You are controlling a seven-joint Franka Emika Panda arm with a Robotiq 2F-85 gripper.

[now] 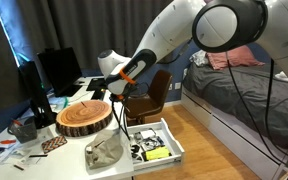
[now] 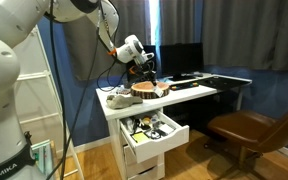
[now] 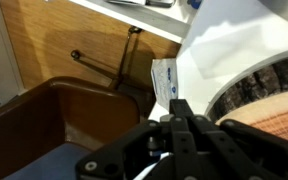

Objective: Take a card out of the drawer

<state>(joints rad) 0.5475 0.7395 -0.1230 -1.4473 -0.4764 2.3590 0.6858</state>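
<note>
Gripper looks pinched shut on a small white card in the wrist view, hanging just past the round wood slab on the desk, while the white drawer sits pulled open lower down, full of clutter.

A bedroom at home: bed, white desk, monitor, curtains.

Rough-barked wood slab, smooth white drawer
</note>
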